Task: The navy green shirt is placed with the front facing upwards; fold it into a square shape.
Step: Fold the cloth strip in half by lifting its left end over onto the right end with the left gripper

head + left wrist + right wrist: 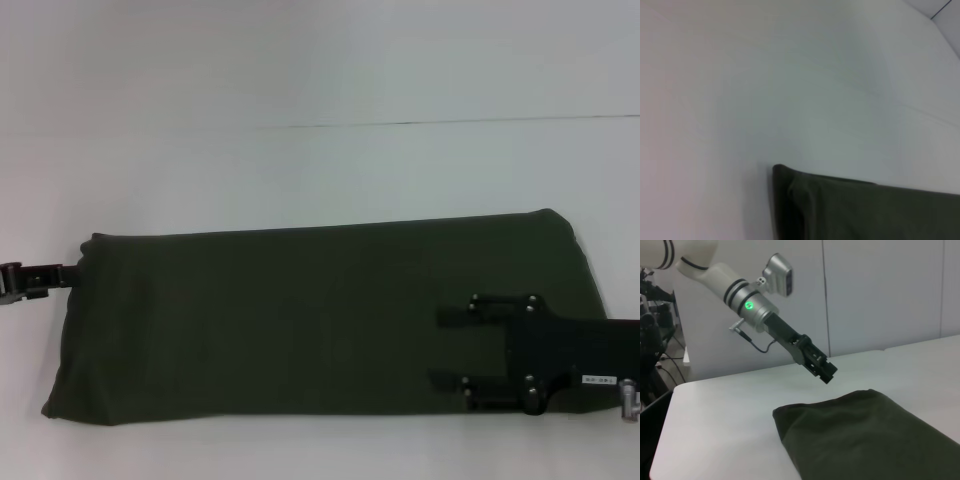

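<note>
We see the navy green shirt lying flat on the white desk as a long band running across our front, already folded along its length, plain green side up with no print showing. Our right gripper hovers over the shirt's right end, its two fingers spread wide and parallel with nothing between them. Our left gripper sits just off the shirt's left edge, raised above the desk in the right wrist view; we cannot tell whether it is open. We judge the cotton soft, light and floppy: it will sag and drag unless lifted by a doubled edge. We would pinch all layers at the corners of one short end, since a grip on the top layer alone would likely peel the fold apart.
</note>
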You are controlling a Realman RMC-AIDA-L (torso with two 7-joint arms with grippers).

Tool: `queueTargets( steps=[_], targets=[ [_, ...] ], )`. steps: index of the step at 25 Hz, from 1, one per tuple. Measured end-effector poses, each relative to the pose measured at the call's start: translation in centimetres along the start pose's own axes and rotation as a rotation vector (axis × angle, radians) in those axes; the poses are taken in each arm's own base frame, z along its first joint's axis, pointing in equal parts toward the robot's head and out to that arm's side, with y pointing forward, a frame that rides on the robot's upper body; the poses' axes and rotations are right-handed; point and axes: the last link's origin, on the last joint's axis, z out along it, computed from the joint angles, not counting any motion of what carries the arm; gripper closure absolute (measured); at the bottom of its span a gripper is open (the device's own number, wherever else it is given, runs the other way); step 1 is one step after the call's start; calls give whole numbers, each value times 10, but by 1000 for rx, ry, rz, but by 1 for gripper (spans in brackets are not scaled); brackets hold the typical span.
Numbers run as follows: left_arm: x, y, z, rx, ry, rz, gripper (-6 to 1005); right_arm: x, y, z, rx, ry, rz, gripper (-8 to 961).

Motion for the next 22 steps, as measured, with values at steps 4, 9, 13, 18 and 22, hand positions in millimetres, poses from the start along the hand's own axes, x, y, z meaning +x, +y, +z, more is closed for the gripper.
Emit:
queueTargets(
  steps=[4, 9, 13, 18, 22],
  targets=[
    [1, 1, 6, 11, -18, -23, 397, 0, -1, 5, -9, 10, 1, 206],
    [-2, -2, 6, 21, -17, -49, 393, 2, -1, 9, -11, 11, 15, 208],
    [-5, -3, 7, 29, -29, -46, 370, 4, -2, 13, -8, 12, 26, 209],
    [-6, -1, 7, 33, -49, -45, 312, 7, -1, 16, -4, 14, 23, 211],
    [-5, 1, 8, 32, -57, -40, 240, 9, 1, 20, -9, 11, 25, 212]
  ],
)
